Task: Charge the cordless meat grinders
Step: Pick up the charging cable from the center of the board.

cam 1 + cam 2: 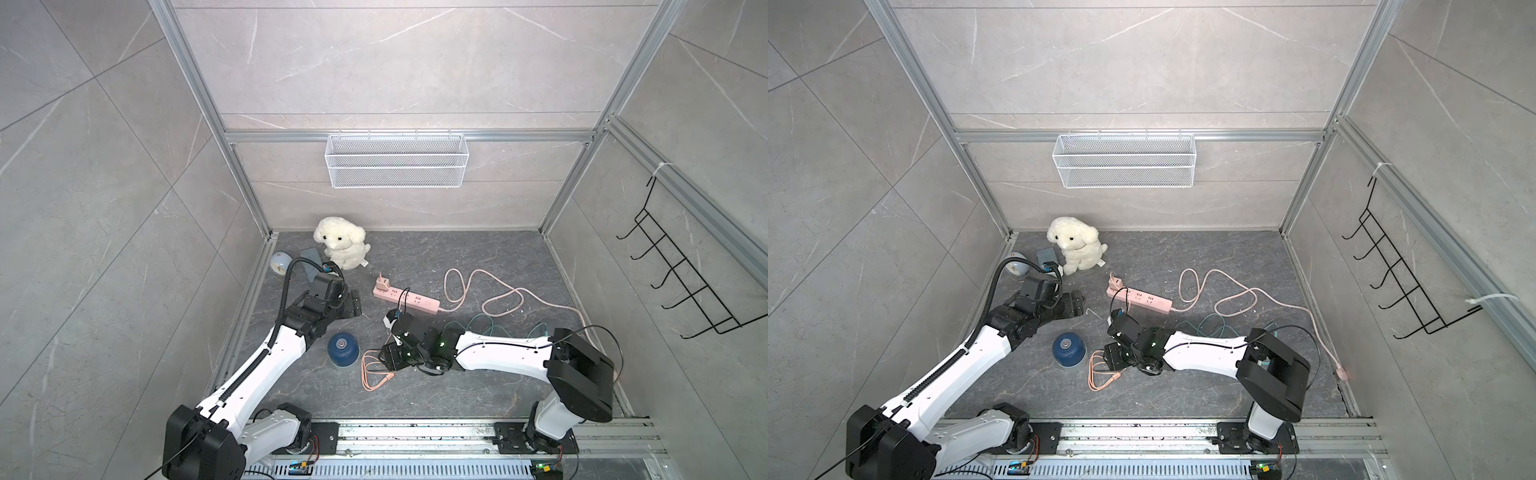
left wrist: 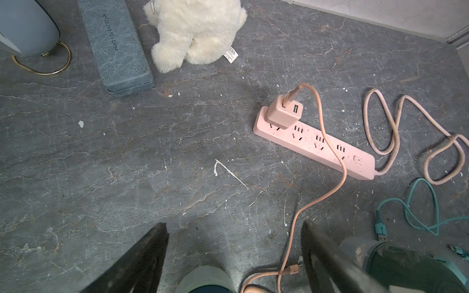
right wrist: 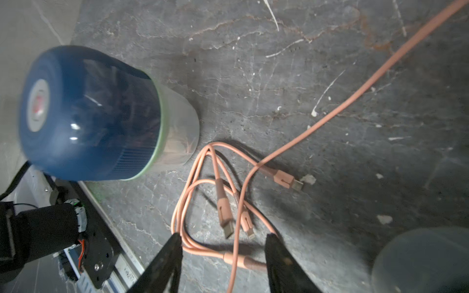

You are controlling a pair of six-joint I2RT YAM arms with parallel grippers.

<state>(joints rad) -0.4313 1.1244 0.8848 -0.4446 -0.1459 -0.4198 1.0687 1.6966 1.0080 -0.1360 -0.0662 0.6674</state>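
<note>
The navy blue meat grinder [image 1: 343,350] [image 1: 1069,350] stands on the floor between my arms, its silver hub up; the right wrist view shows it close by [image 3: 88,114]. The dark green grinder [image 2: 411,266] shows only in the wrist views, just its bowl in the right one, hidden under my right arm in both top views. My right gripper [image 3: 224,236] [image 1: 385,357] is open, low over a coiled peach cable [image 3: 203,177] whose connectors lie between its fingers. My left gripper [image 2: 234,224] [image 1: 353,307] is open and holds nothing, above bare floor beyond the blue grinder.
A pink power strip [image 1: 407,300] [image 2: 314,144] carries a pink charger cube [image 2: 284,114] feeding the peach cable. A teal cable [image 2: 418,215] lies near it. A plush dog [image 1: 343,245], a grey-blue case [image 2: 116,48] and a pale blue ball [image 1: 280,262] sit at the back left.
</note>
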